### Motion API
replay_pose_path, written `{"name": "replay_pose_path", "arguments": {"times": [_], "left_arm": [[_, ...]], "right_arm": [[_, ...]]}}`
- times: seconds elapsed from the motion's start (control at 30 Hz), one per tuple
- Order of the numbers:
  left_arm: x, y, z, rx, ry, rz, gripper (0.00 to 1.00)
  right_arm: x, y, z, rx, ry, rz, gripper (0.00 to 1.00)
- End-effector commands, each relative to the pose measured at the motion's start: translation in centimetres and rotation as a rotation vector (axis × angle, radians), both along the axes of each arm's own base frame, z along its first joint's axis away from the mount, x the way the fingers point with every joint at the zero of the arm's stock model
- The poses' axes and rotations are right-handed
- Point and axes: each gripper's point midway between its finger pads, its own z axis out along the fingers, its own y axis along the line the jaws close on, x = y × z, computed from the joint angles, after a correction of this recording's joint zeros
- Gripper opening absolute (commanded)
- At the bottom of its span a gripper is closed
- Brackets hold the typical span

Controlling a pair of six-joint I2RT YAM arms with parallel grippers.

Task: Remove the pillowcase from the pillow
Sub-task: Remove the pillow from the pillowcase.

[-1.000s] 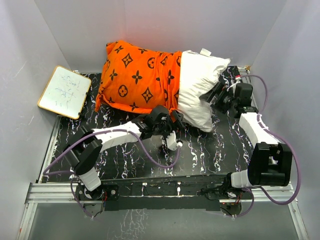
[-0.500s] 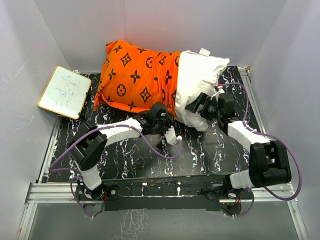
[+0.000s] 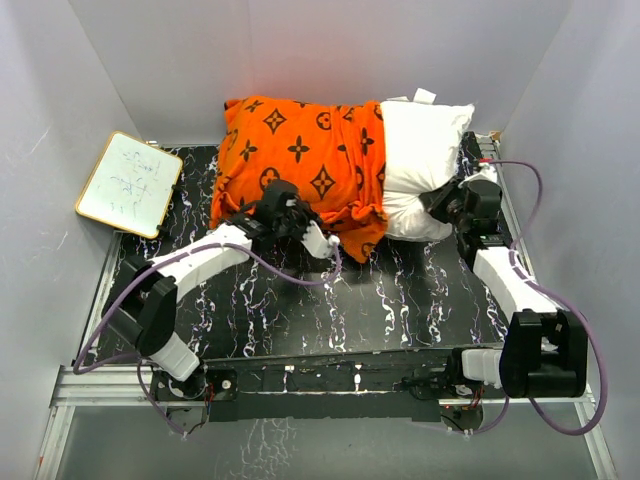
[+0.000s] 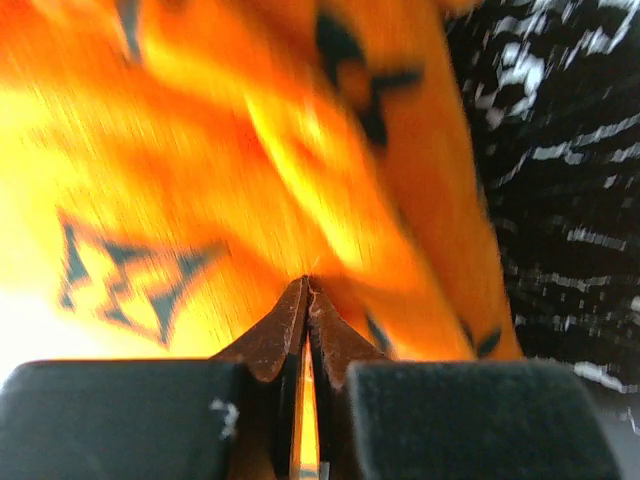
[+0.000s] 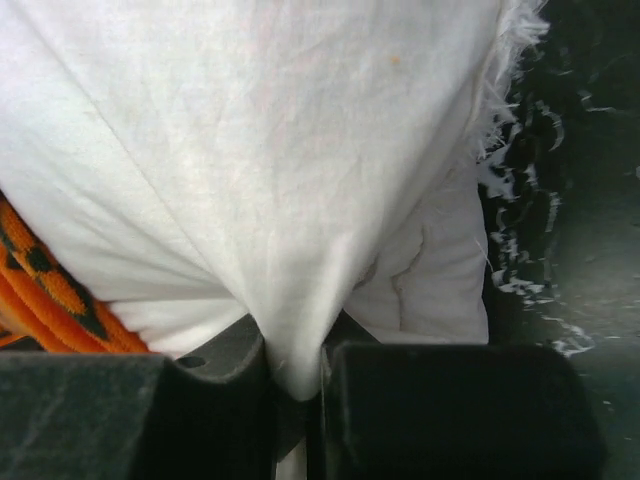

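Observation:
The orange pillowcase [image 3: 300,160] with black motifs covers the left two thirds of the white pillow [image 3: 425,140], which lies along the back wall. The pillow's bare right end sticks out. My left gripper [image 3: 283,205] is at the pillowcase's front side, shut with nothing between its fingertips [image 4: 308,290]. At the pillow's front right corner my right gripper [image 3: 442,200] is shut on a fold of white pillow cloth [image 5: 280,150], which runs down between its fingers [image 5: 295,365]. An orange edge [image 5: 50,290] shows at the left of the right wrist view.
A small whiteboard [image 3: 128,183] with a tan frame leans at the left wall. Grey walls enclose the black marbled table [image 3: 400,290] on three sides. Purple cables trail from both arms.
Both grippers have shut, the left empty over the pillowcase, the right on the pillow. The left moved up and left, the right went to the pillow's front right corner, and the pillow shifted right and straightened.

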Motion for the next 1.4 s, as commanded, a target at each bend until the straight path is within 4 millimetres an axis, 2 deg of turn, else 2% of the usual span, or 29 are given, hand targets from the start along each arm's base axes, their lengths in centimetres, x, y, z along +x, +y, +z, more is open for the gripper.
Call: {"name": "replay_pose_path", "arguments": {"times": [0.0,0.1,0.17,0.2,0.23,0.27,0.3,0.33,0.37,0.47,0.53,0.67,0.73,0.97,1.1,1.23,1.37], "left_arm": [[0.9,4.4,2.9,-0.031,-0.020,0.121,0.00],[1.2,7.1,3.4,-0.042,-0.006,0.186,0.00],[0.4,7.6,4.0,-0.073,0.022,0.198,0.00],[-0.6,7.0,4.2,-0.088,0.056,0.164,0.09],[-2.0,6.1,4.2,-0.097,0.098,0.112,0.37],[-3.7,4.6,4.1,-0.109,0.140,0.048,0.72],[-4.9,3.3,4.3,-0.117,0.148,0.002,0.89],[-6.1,1.7,4.4,-0.122,0.155,-0.048,0.96],[-7.1,0.3,4.7,-0.133,0.159,-0.092,0.97],[-8.4,-3.2,5.5,-0.174,0.172,-0.198,0.97],[-7.9,-5.0,6.5,-0.216,0.127,-0.264,0.97],[-6.5,-7.5,7.5,-0.237,0.059,-0.343,0.97],[-5.9,-8.0,6.6,-0.177,0.077,-0.364,0.96],[-4.5,-8.0,2.8,0.006,0.053,-0.411,0.84],[-3.3,-7.4,1.4,0.071,0.070,-0.355,0.66],[-0.7,-5.7,1.6,0.083,0.078,-0.217,0.45],[0.9,-3.5,2.1,0.086,0.062,-0.130,0.13]], "right_arm": [[1.6,-6.4,6.9,-0.080,-0.185,-0.223,0.08],[1.8,-7.0,6.7,-0.067,-0.162,-0.243,0.08],[2.1,-5.1,7.2,-0.022,-0.175,-0.149,0.08],[2.3,-3.2,7.4,0.002,-0.172,-0.088,0.08],[2.4,-1.0,7.4,-0.001,-0.166,-0.037,0.08],[2.5,1.3,7.5,-0.028,-0.164,0.005,0.08],[2.5,3.0,7.6,-0.052,-0.165,0.032,0.08],[2.4,4.5,7.6,-0.062,-0.166,0.061,0.08],[2.3,5.5,7.7,-0.061,-0.171,0.084,0.08],[1.6,7.5,8.2,-0.069,-0.185,0.126,0.08],[1.0,7.9,8.3,-0.073,-0.187,0.140,0.08],[-0.2,8.3,8.2,-0.070,-0.185,0.164,0.08],[-0.7,8.5,7.9,-0.070,-0.178,0.172,0.08],[-1.3,9.2,7.2,-0.065,-0.160,0.211,0.08],[-1.3,8.5,6.9,-0.089,-0.158,0.182,0.08],[-1.0,6.7,6.7,-0.097,-0.153,0.138,0.08],[-0.4,4.5,5.8,-0.071,-0.121,0.100,0.08]]}}
